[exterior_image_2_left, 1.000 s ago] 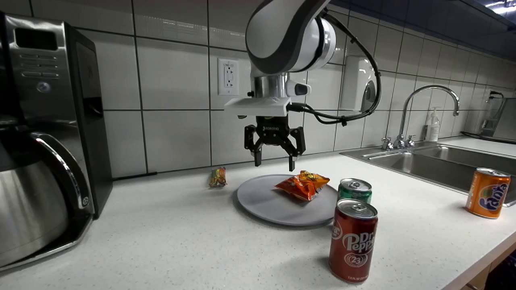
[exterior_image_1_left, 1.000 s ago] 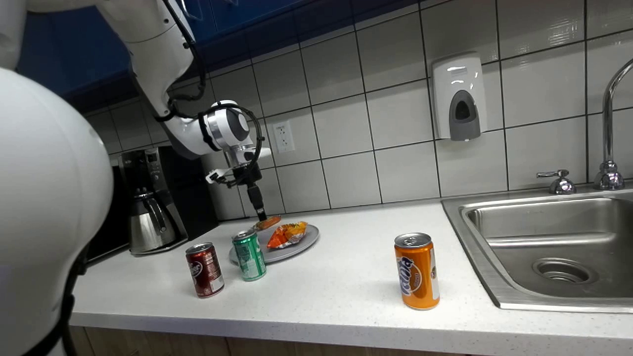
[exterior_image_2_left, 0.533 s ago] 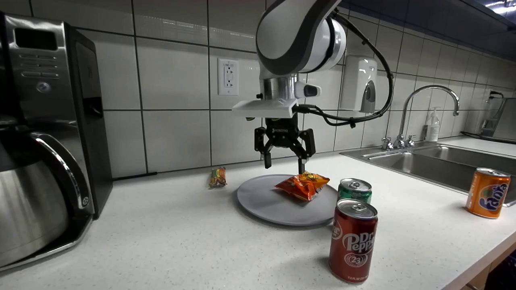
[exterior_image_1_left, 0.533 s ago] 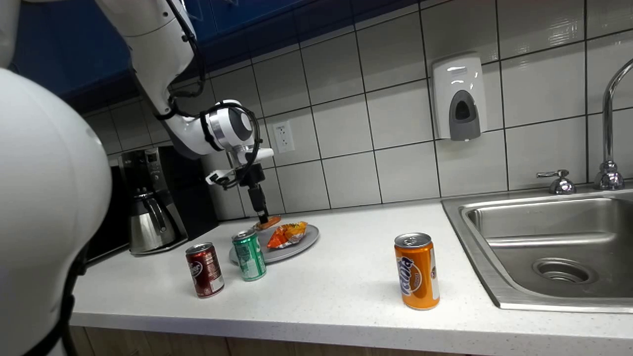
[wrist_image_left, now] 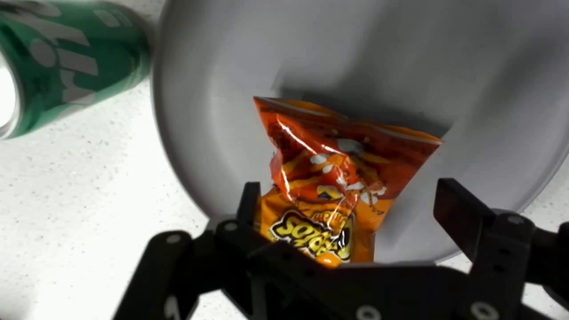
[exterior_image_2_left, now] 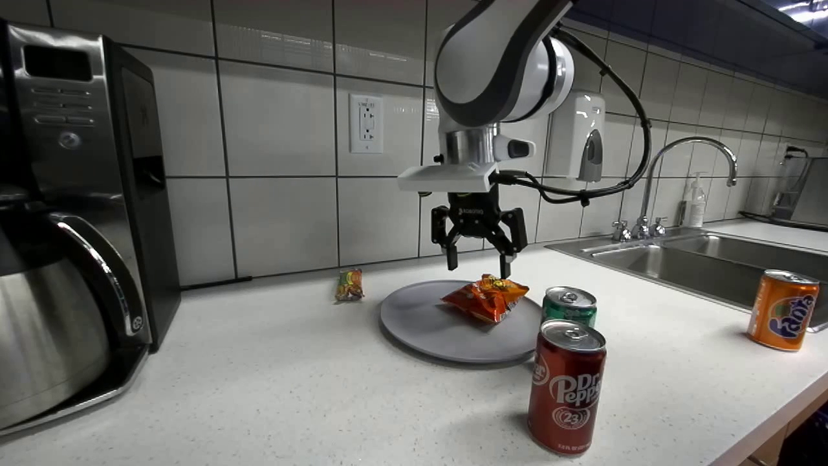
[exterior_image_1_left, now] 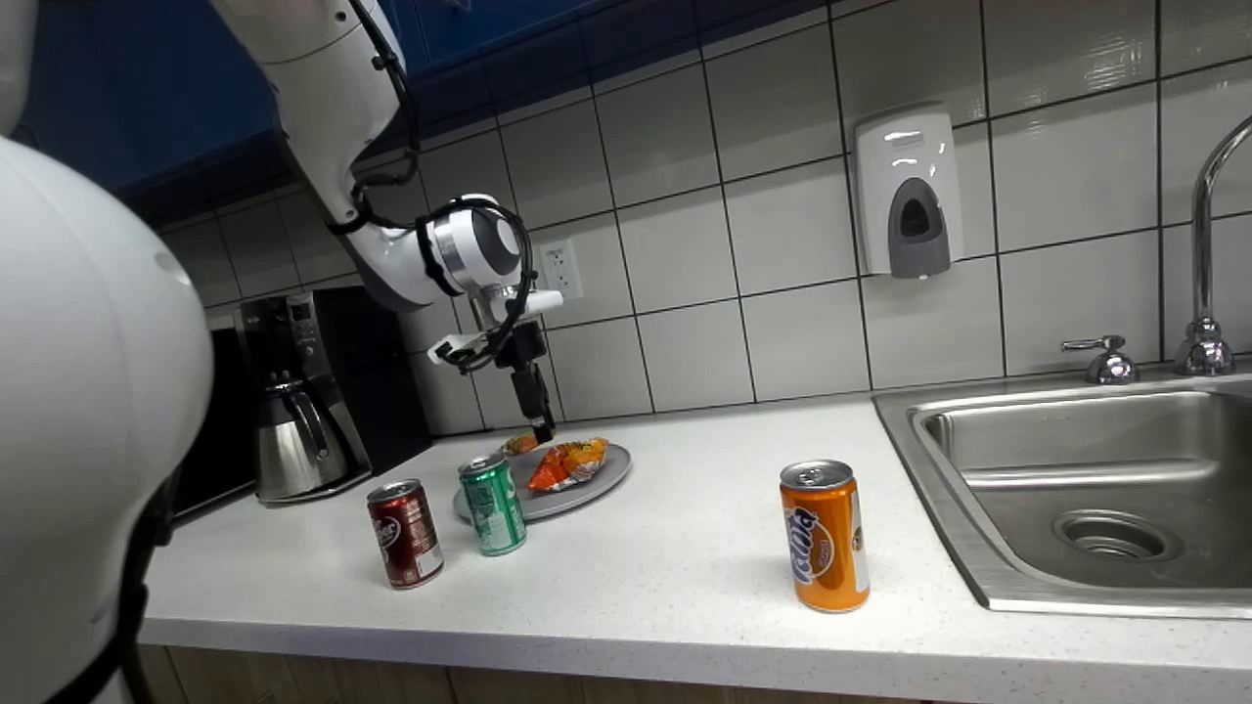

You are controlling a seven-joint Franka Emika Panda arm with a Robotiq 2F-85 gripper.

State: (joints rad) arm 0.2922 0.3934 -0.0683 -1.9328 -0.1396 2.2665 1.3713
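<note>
The black two-fingered gripper (exterior_image_2_left: 479,268) hangs with its fingers spread wide and holds nothing. In the wrist view they stand on either side of the lower half of a glossy orange-and-red foil snack bag (wrist_image_left: 338,178), the gap being broader than the bag there; the finger left of centre sits close to its edge — whether they touch I cannot tell. The gripper points down, which seems to be what sets both tips so near the bag.

The bag lies just right of centre in an exterior view, on a round grey plate (exterior_image_2_left: 420,330) whose thin rim likely helps keep it from sliding onto the white speckled countertop (exterior_image_2_left: 272,375). A green aluminium soda can (wrist_image_left: 84,62) stands just beside the plate, upper left in the wrist view — steady, it appears, on its flat base. In an exterior view it is partly hidden by a dark red aluminium soda can (exterior_image_2_left: 566,395) at lower right. A small green-and-orange packet (exterior_image_2_left: 350,286) rests left of the plate, near the tiled wall (exterior_image_2_left: 278,116). An orange aluminium soda can (exterior_image_2_left: 783,314) stands well apart at far right, near a stainless-steel sink (exterior_image_1_left: 937,489).
</note>
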